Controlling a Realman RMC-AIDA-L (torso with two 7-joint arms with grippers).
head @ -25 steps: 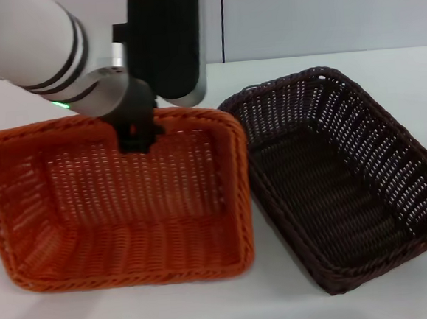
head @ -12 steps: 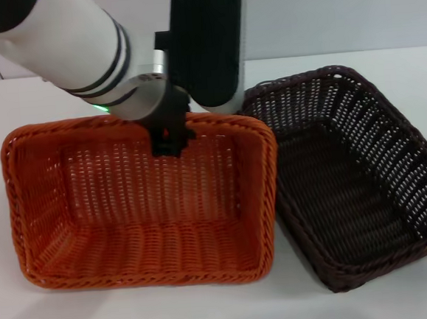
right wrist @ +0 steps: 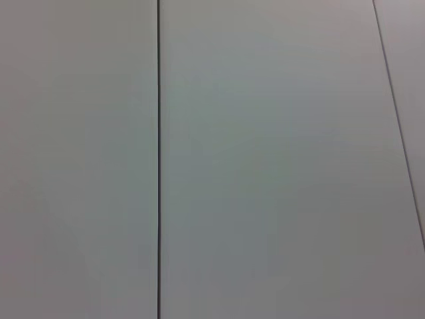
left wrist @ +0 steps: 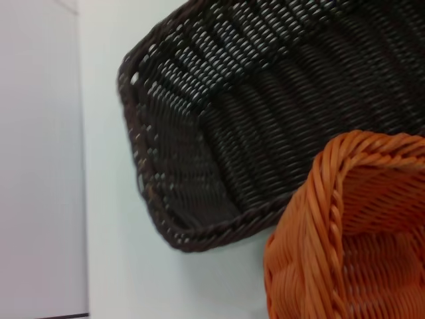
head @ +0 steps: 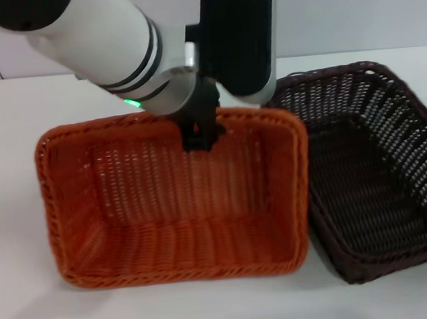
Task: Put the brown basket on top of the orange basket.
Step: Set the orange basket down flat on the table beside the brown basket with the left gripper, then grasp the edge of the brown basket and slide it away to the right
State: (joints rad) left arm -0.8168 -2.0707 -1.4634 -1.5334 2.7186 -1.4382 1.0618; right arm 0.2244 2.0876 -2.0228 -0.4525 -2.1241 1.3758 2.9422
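The orange basket (head: pixel 173 214) hangs tilted from my left gripper (head: pixel 200 133), which is shut on the middle of its far rim. The basket's right rim overlaps the left edge of the brown basket (head: pixel 377 169), which rests on the white table at the right. In the left wrist view the orange basket's corner (left wrist: pixel 352 246) sits close over the brown basket's rim (left wrist: pixel 265 100). My right gripper is out of view; its wrist camera shows only a grey wall.
The white table (head: pixel 17 293) has bare surface left of and in front of the orange basket. A grey panelled wall (head: pixel 349 8) stands behind the table. My left arm (head: pixel 100 35) reaches in from the upper left.
My left gripper has carried the orange basket to the right, from beside the brown basket to overlapping its left edge. The brown basket has been pushed to the right on the table.
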